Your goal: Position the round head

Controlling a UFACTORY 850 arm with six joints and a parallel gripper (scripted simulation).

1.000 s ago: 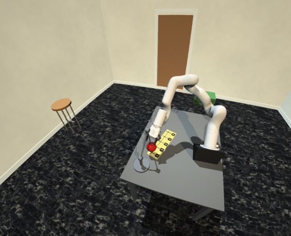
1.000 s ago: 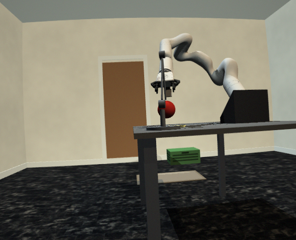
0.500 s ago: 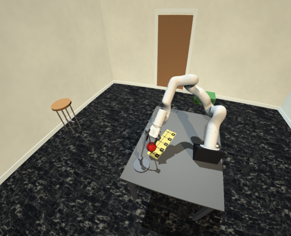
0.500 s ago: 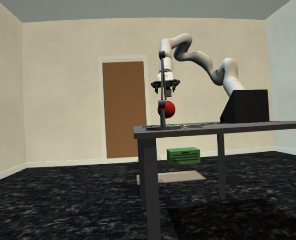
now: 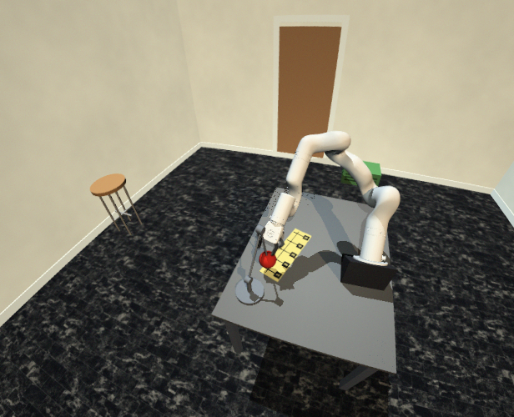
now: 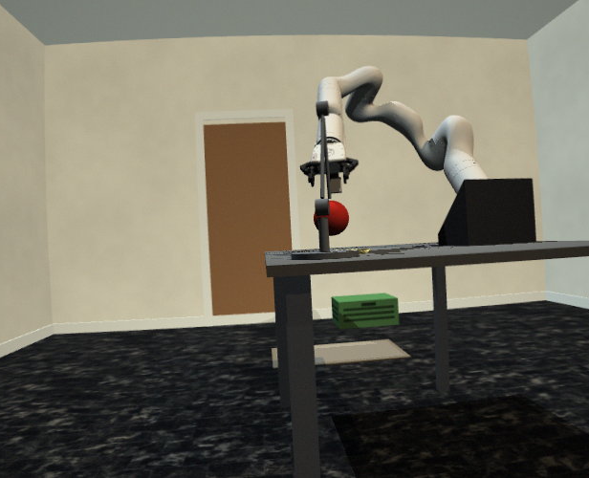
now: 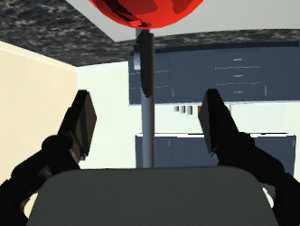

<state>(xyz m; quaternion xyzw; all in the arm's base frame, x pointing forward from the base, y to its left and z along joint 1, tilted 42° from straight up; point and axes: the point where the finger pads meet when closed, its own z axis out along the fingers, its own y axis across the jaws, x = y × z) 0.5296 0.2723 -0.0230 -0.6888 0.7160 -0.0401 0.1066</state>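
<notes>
The lamp's round red head (image 5: 266, 259) (image 6: 332, 217) hangs above the bench, over the near end of the yellow strip (image 5: 299, 238). I cannot tell which mark lies under it. The lamp's round grey foot (image 5: 249, 291) (image 6: 310, 253) sits on the grey bench (image 5: 329, 314) (image 6: 439, 254) near its left edge. A thin grey lamp arm (image 6: 323, 149) (image 7: 146, 95) rises from the foot. My gripper (image 5: 268, 241) (image 6: 329, 179) (image 7: 147, 103) is open just above the head. Its fingers stand wide on either side of the lamp arm and do not touch it.
The robot's black base box (image 5: 367, 271) (image 6: 490, 211) stands on the bench's right side. A green crate (image 5: 362, 173) (image 6: 365, 310) lies on the floor behind the bench. A wooden stool (image 5: 109, 184) stands by the left wall. A brown door (image 5: 309, 85) (image 6: 246, 216) is in the back wall.
</notes>
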